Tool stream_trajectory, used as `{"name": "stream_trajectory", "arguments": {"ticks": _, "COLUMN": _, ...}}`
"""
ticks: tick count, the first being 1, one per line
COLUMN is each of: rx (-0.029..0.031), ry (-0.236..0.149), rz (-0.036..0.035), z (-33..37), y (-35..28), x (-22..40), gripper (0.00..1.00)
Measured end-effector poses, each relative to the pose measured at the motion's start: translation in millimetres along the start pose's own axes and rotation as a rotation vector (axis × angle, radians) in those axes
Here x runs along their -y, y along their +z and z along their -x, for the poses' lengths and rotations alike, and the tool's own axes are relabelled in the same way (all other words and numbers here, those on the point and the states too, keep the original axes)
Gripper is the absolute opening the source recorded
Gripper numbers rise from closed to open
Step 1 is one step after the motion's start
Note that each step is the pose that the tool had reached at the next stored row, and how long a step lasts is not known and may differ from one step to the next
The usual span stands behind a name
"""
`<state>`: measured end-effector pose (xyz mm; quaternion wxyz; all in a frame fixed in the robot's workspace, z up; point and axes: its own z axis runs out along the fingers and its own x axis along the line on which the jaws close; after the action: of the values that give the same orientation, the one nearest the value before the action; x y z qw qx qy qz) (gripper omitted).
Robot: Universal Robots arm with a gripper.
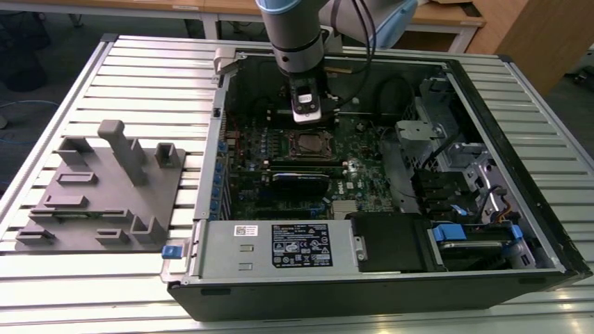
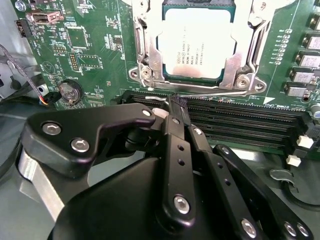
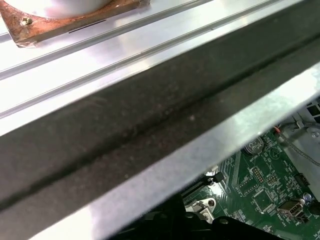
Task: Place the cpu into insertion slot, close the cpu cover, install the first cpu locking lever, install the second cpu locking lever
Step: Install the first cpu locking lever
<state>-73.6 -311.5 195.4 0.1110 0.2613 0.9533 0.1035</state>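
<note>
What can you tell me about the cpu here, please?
The cpu is a flat square chip with a dull silver-grey metal top bearing small dark print. It lies level, set into the green board, and the silver metal cover frame lies closed around it, overlapping its side edges.

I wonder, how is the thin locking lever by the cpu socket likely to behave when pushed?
The locking lever is a thin bare wire rod, so it probably flexes springily rather than staying stiff. Its smooth metal may well slip off the narrow-tipped tool.
</note>
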Motion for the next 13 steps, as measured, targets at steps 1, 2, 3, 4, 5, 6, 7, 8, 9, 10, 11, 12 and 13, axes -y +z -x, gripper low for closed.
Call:
{"name": "stream_trajectory", "arguments": {"ticks": 1, "rx": 0.0, "ry": 0.0, "rz": 0.0002, "z": 0.0, "y": 0.2, "x": 0.0, "gripper": 0.11}}
{"name": "stream_trajectory", "arguments": {"ticks": 2, "rx": 0.0002, "ry": 0.0, "rz": 0.0004, "z": -0.1, "y": 0.5, "x": 0.1, "gripper": 0.11}}
{"name": "stream_trajectory", "arguments": {"ticks": 3, "rx": 0.0004, "ry": -0.001, "rz": 0.0005, "z": -0.1, "y": 0.8, "x": 0.2, "gripper": 0.11}}
{"name": "stream_trajectory", "arguments": {"ticks": 4, "rx": 0.0003, "ry": -0.002, "rz": 0.0004, "z": -0.1, "y": 1.0, "x": 0.3, "gripper": 0.11}}
{"name": "stream_trajectory", "arguments": {"ticks": 5, "rx": 0.0002, "ry": -0.002, "rz": 0.0003, "z": 0.1, "y": 1.3, "x": 0.1, "gripper": 0.11}}
{"name": "stream_trajectory", "arguments": {"ticks": 6, "rx": 0.0002, "ry": -0.002, "rz": 0.0003, "z": 0.4, "y": 1.6, "x": 0.0, "gripper": 0.11}}
{"name": "stream_trajectory", "arguments": {"ticks": 7, "rx": 0.0002, "ry": -0.002, "rz": 0.0005, "z": 0.8, "y": 2.0, "x": -0.2, "gripper": 0.11}}
{"name": "stream_trajectory", "arguments": {"ticks": 8, "rx": 0.0002, "ry": -0.002, "rz": 0.0004, "z": 1.1, "y": 2.2, "x": -0.3, "gripper": 0.11}}
{"name": "stream_trajectory", "arguments": {"ticks": 9, "rx": 0.0003, "ry": -0.002, "rz": 0.0003, "z": 1.4, "y": 2.4, "x": -0.5, "gripper": 0.11}}
{"name": "stream_trajectory", "arguments": {"ticks": 10, "rx": 0.0006, "ry": -0.002, "rz": 0.0001, "z": 1.6, "y": 2.6, "x": -0.6, "gripper": 0.11}}
{"name": "stream_trajectory", "arguments": {"ticks": 11, "rx": 0.0007, "ry": -0.003, "rz": -0.0002, "z": 1.9, "y": 2.7, "x": -0.7, "gripper": 0.11}}
{"name": "stream_trajectory", "arguments": {"ticks": 12, "rx": 0.001, "ry": -0.003, "rz": -0.0007, "z": 2.2, "y": 2.8, "x": -0.8, "gripper": 0.11}}
{"name": "stream_trajectory", "arguments": {"ticks": 13, "rx": 0.0012, "ry": -0.003, "rz": -0.0013, "z": 2.5, "y": 2.9, "x": -0.9, "gripper": 0.11}}
